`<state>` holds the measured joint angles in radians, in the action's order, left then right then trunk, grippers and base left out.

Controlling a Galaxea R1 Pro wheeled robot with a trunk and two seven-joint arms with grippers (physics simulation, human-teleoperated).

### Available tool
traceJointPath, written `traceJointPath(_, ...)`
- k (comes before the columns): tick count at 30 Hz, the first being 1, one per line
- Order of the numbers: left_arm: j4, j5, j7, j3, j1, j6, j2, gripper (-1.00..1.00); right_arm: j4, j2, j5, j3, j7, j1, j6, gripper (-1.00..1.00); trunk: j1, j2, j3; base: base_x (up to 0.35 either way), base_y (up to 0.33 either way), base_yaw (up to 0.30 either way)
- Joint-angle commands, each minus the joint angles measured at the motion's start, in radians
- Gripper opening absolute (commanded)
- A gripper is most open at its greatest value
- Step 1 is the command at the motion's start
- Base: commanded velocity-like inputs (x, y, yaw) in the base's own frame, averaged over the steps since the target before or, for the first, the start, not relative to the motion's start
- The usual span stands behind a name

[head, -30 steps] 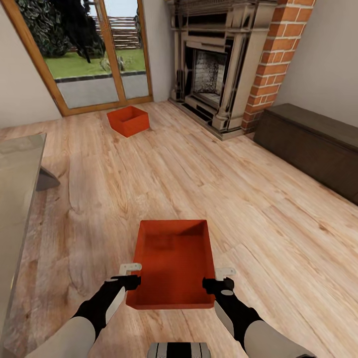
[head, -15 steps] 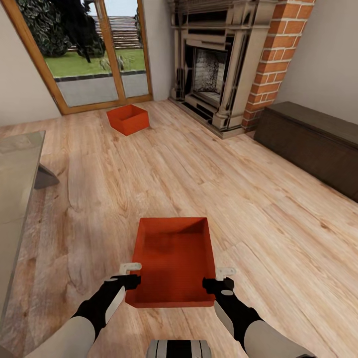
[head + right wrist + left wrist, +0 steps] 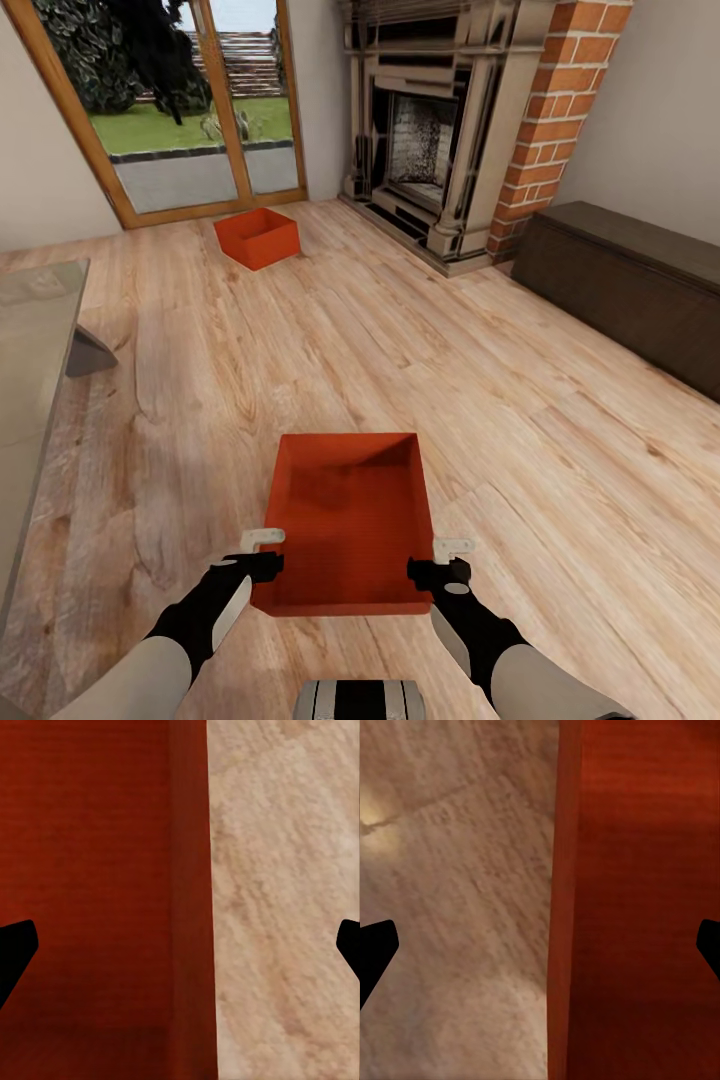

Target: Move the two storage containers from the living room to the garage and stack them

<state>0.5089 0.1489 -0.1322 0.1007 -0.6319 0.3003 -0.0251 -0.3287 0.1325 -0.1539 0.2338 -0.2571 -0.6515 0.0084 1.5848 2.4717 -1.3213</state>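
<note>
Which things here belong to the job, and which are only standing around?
Job:
near storage container, between the left gripper and right gripper
far storage container, by the glass door

Only standing around:
fireplace
dark cabinet
glass table

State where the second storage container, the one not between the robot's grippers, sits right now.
In the head view, the far storage container sits on the wood floor at upper left, just before the glass patio door and left of the fireplace.
</note>
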Motion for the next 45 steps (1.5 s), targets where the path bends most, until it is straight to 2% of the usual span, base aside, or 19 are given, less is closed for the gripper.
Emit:
traceJointPath(1,0.002,0.011,-0.009,0.008,0.0,0.005,0.001,1.0,0.0,-0.001,-0.01,0.009,-0.007,0.0,0.001,1.0,0.0,0.0,-0.001,0.0,0.0,0.0)
traceJointPath(25,0.003,0.012,-0.01,0.006,0.0,0.005,-0.001,1.0,-0.001,0.001,-0.01,0.01,-0.017,0.0,0.002,1.0,0.0,0.0,-0.001,0.0,0.0,0.0)
traceJointPath(26,0.001,0.012,-0.01,0.006,0.0,0.005,-0.001,-1.0,-0.001,0.001,-0.01,0.009,-0.017,0.0,0.002,-1.0,0.0,0.0,-0.001,0.0,0.0,0.0)
traceJointPath(45,0.002,0.013,-0.011,0.001,0.0,0.005,-0.001,-1.0,0.0,0.001,-0.01,0.01,-0.018,0.0,0.001,-1.0,-0.004,-0.007,0.002,0.0,0.0,0.0)
